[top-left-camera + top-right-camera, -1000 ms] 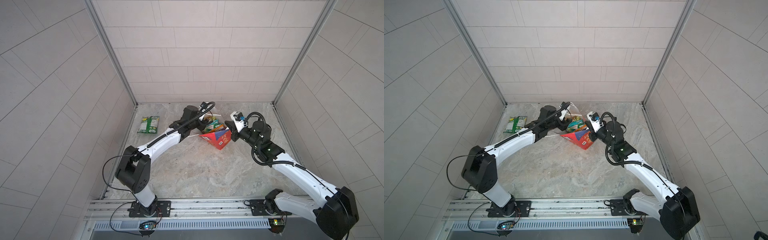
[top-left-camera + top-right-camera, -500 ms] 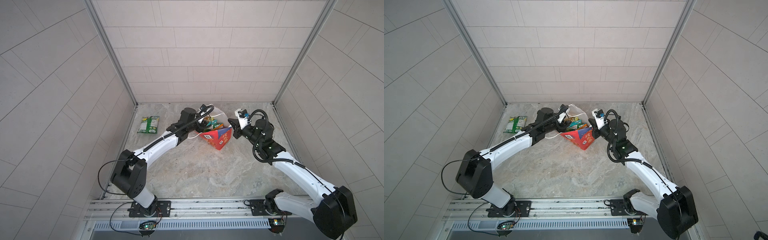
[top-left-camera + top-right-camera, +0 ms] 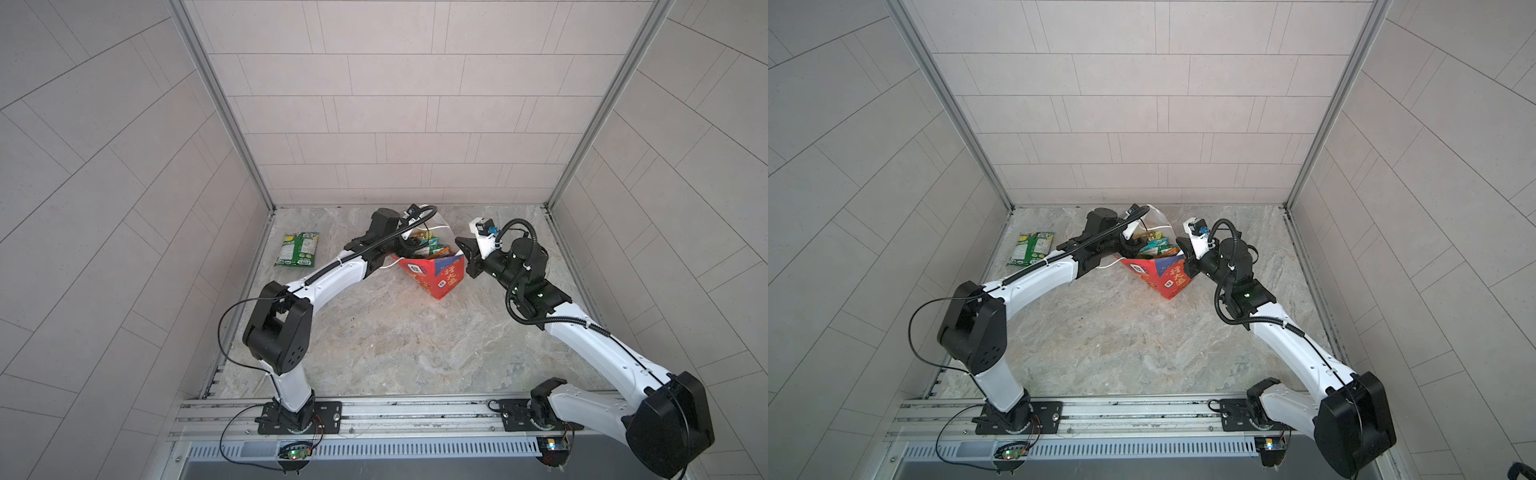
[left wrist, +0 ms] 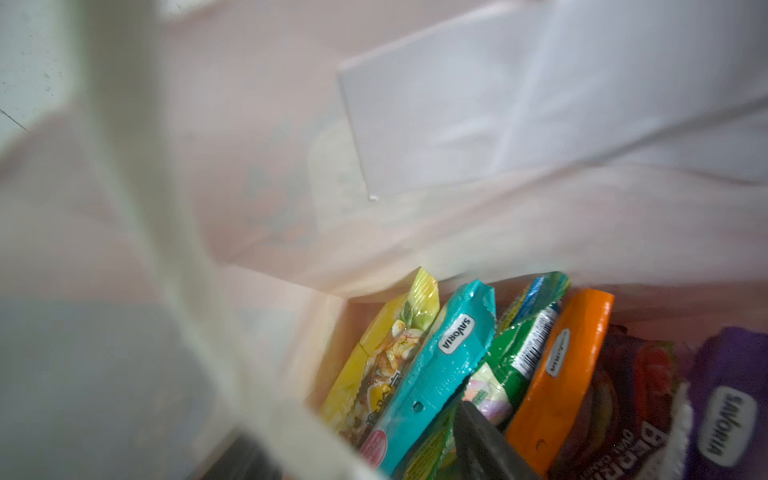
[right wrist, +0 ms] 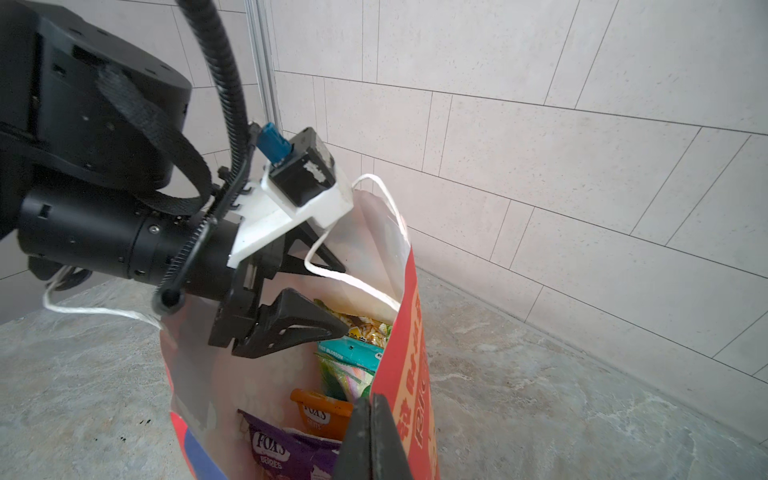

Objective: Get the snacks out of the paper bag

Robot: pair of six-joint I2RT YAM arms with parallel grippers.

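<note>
The red paper bag (image 3: 436,276) (image 3: 1163,276) stands tilted at the back of the table. My right gripper (image 5: 371,419) (image 3: 464,251) is shut on its near red rim. My left gripper (image 5: 345,300) (image 3: 409,246) (image 3: 1130,245) is open and reaches into the bag's mouth, and a white cord handle (image 5: 357,282) crosses its fingers. Snacks stand on edge inside: yellow (image 4: 386,353), teal (image 4: 440,365), green (image 4: 519,353), orange (image 4: 557,374) and purple (image 4: 731,411) packets. The teal one lies between my left fingers (image 4: 486,444). A green packet (image 3: 297,249) (image 3: 1032,248) lies flat on the table to the left.
Tiled walls close in the back and both sides, and the bag stands close to the back wall. A metal rail (image 3: 374,415) runs along the front edge. Marbled table surface (image 3: 395,340) stretches in front of the bag.
My left gripper drew back a little, then pushed into the bag's mouth again, its jaws now wider. My right gripper keeps its hold on the rim; the bag has barely shifted.
</note>
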